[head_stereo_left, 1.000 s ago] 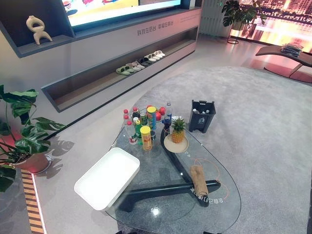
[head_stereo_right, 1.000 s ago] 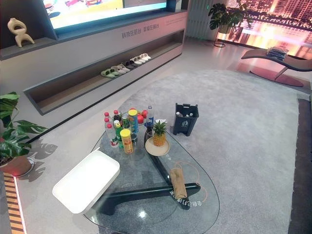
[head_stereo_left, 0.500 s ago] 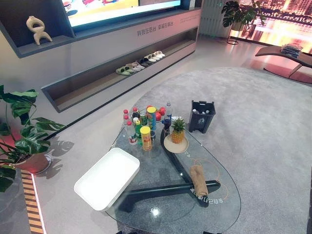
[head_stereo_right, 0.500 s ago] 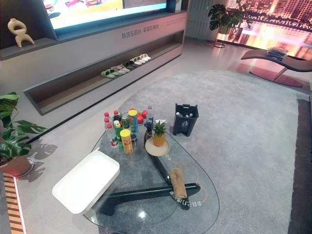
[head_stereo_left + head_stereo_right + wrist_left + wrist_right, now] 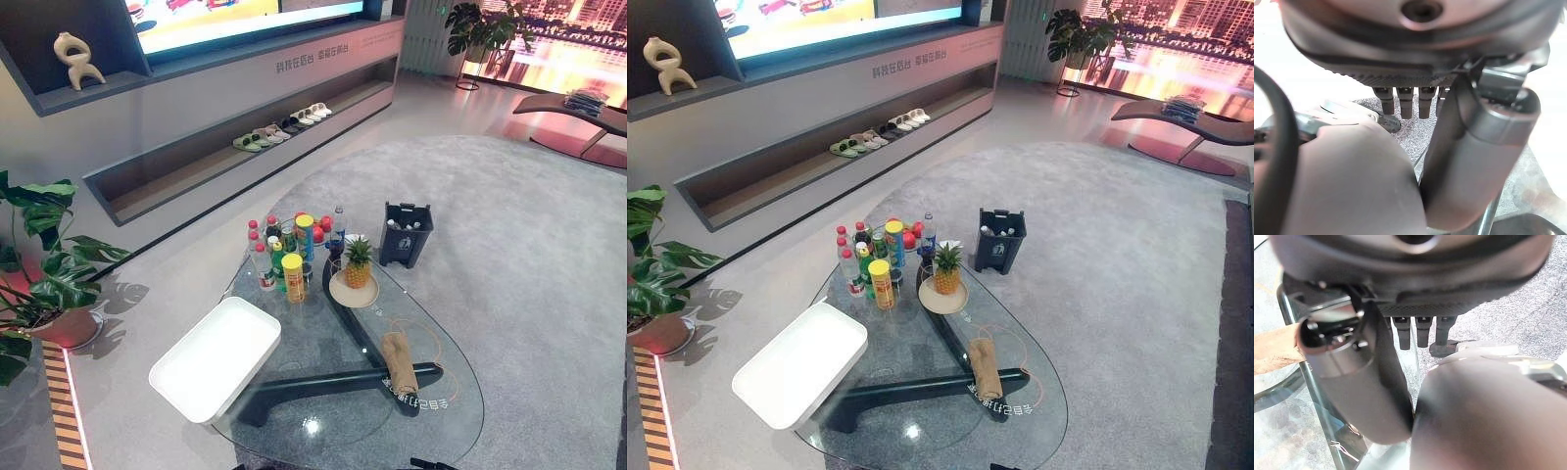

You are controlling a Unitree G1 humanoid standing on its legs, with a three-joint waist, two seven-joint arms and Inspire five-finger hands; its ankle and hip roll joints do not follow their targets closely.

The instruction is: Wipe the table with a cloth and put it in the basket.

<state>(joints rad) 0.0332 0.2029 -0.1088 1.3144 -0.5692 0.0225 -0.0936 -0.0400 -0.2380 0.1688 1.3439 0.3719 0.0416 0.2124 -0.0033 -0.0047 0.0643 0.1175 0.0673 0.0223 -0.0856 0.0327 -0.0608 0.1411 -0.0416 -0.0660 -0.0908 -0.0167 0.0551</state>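
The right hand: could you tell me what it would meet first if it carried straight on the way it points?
Probably the grey carpet beside the edge of the glass table, though depth is unclear and the right hand might graze that edge. The cloth lies off to one side.

Both the left hand and the right hand hang with fingers straight, holding nothing.
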